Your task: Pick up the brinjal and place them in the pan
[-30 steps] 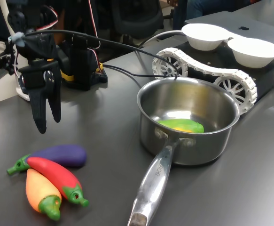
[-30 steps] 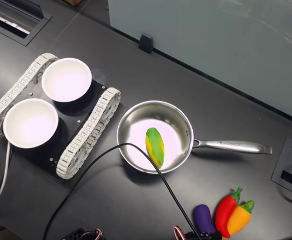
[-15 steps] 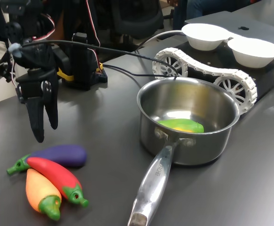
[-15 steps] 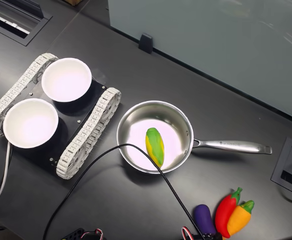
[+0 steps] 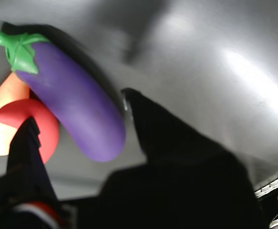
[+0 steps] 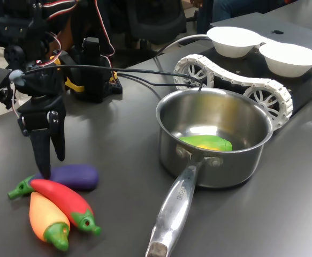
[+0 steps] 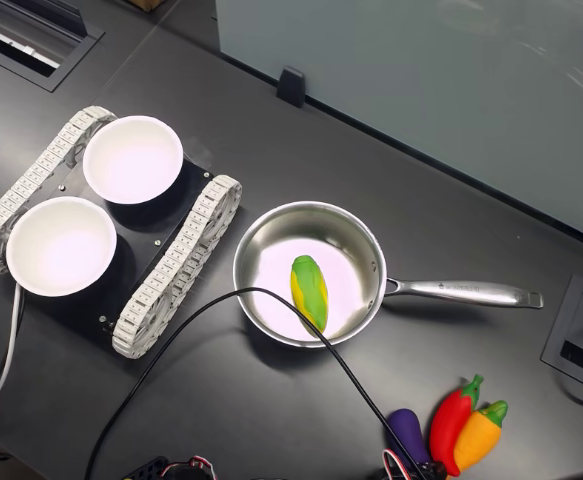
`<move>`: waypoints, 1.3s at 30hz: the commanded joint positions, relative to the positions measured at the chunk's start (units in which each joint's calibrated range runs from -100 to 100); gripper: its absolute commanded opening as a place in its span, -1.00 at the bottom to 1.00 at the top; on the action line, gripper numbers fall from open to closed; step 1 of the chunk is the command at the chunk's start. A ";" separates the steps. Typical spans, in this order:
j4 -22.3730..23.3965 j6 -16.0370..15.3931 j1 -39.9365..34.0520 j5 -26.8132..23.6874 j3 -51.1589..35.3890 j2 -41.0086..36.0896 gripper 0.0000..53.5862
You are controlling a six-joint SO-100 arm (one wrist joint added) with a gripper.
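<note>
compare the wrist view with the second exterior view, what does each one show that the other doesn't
Only the wrist view shows the two dark fingers, one on each side of the brinjal, and the brinjal's green stem cap close up.

Only the second exterior view shows the pan with a green-yellow toy inside, the two white bowls on a tracked base, and the black cable crossing the pan.

Both show the brinjal lying on the dark table beside the red chili and the orange pepper.
</note>
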 commanded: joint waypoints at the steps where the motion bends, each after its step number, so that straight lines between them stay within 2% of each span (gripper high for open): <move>1: -2.60 0.72 -0.88 0.10 -4.64 -0.78 0.06; 15: -3.11 0.89 -2.38 0.54 -7.73 3.61 0.05; 39: -3.54 1.06 -6.16 2.44 -4.82 5.97 0.00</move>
